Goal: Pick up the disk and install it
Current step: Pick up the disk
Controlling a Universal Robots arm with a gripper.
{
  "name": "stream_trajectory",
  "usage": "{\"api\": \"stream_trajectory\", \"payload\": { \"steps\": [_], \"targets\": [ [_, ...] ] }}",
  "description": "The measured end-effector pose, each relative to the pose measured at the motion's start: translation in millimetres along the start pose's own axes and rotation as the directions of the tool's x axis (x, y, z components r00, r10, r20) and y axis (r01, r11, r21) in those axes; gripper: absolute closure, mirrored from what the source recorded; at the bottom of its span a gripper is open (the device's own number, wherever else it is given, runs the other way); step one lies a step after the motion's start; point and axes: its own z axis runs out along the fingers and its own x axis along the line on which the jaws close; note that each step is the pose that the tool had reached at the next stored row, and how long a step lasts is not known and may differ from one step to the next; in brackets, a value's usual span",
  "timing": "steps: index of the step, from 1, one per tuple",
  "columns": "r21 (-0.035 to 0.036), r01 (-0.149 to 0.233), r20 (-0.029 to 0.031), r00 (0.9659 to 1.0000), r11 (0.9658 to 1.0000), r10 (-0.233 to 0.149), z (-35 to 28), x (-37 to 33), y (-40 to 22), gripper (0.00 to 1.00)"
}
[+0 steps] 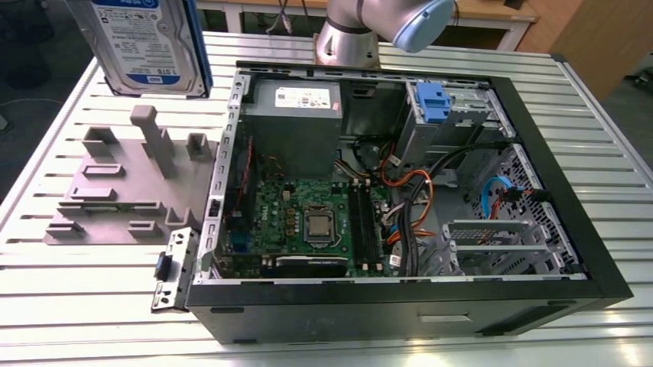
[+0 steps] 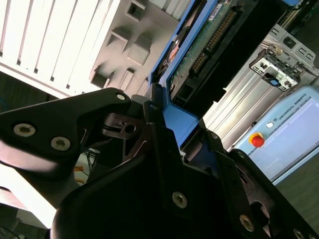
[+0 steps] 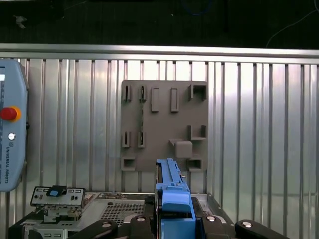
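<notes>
Closest to the lens in both wrist views are the gripper's (image 2: 175,133) black fingers (image 2: 158,130), and you can see they are clamped on the blue carrier rail at one end of the disk (image 2: 199,52), so the tool is closed on the drive. In the exterior view the disk (image 1: 153,46) hangs high in the air outside the open computer case (image 1: 408,306), beyond its wall on the exterior view's left and above the grey fixture plate (image 1: 122,183) that lies beside the case. Your risks begin with that grip: the hold looks to be on a narrow plastic edge with most of the drive hanging beyond it, so a sharp turn or a bump could let it pivot or slip. To get inside, the drive must clear the case wall, and a low pass could knock it there or on the power supply (image 1: 296,115) just inside. The blue-latched drive bay (image 1: 433,103) sits in the case's far corner beside the power supply, with orange and black cables (image 1: 408,180) looping near it. They could snag the rails, and a tilted approach could jam the carrier partway in.
</notes>
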Motion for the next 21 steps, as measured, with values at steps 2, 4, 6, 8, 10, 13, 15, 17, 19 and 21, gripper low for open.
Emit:
{"api": "stream_trajectory", "payload": {
  "steps": [2,4,6,8,10,13,15,17,19,21],
  "targets": [
    [0.0014,0.0,-0.001,1.0,1.0,0.0,0.7,1.2,-0.2,0.63],
    [0.0027,0.0,-0.0017,1.0,1.0,0.0,1.5,3.2,-0.3,0.63],
    [0.0032,0.0,-0.0026,1.0,1.0,0.0,2.2,5.1,-1.1,0.63],
    [0.0031,0.0,-0.0039,1.0,1.0,0.0,2.6,6.1,-3.8,0.63],
    [0.0031,0.0,-0.0051,1.0,1.0,0.0,3.2,6.8,-7.8,0.63],
    [0.003,0.0,-0.0065,1.0,1.0,0.0,4.1,7.1,-13.6,0.63],
    [0.0031,0.0,-0.0071,1.0,1.0,0.0,4.6,7.2,-17.4,0.63],
    [0.0031,0.0,-0.0076,1.0,1.0,0.0,5.0,7.3,-19.2,0.63],
    [0.0032,0.0,-0.0076,1.0,1.0,0.0,5.1,7.3,-19.4,0.63],
    [0.0031,0.0,-0.0077,1.0,1.0,0.0,5.1,7.3,-19.8,0.63]
  ]
}}
